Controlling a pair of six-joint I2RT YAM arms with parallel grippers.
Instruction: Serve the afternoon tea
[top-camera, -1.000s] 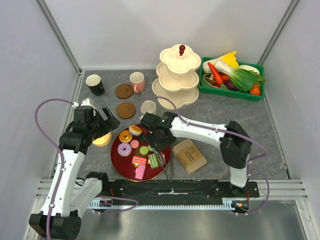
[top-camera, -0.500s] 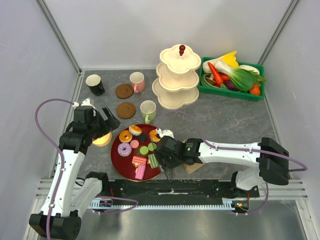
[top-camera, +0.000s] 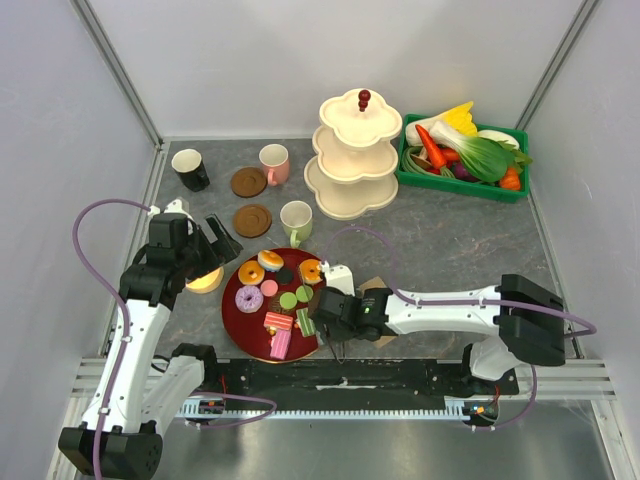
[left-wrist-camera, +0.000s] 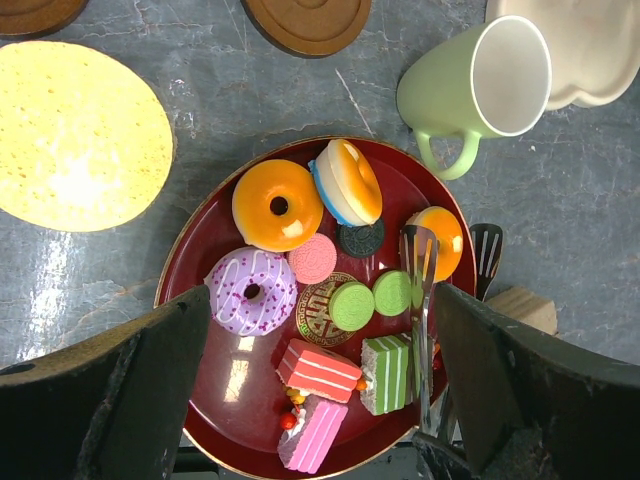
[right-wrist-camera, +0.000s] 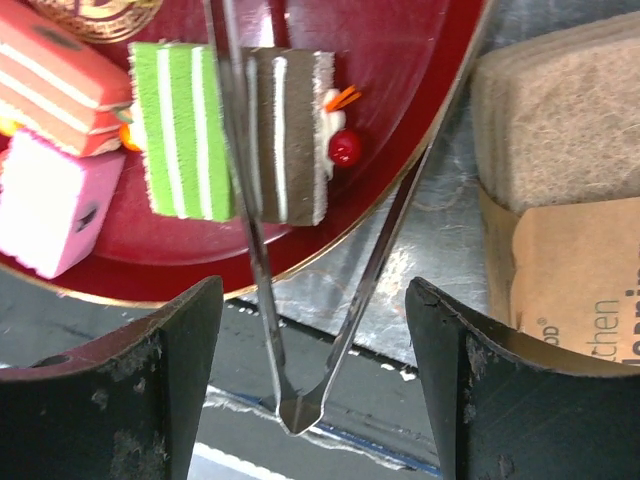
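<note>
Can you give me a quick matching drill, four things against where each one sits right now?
Things:
1. green mug
2. purple donut
3. black mug
4. vegetables

Places:
A. in the green crate
B. on the red tray
C. far left corner of the table
D. between the red tray and the tiered stand

Pairs: 1-D, 2-B, 3-C, 4-A

Even, bright overhead light is filling every view — a glare patch is shining on the grey tabletop (left-wrist-camera: 60, 270) left of the blurred, dark left-wrist fingers (left-wrist-camera: 110, 390).
</note>
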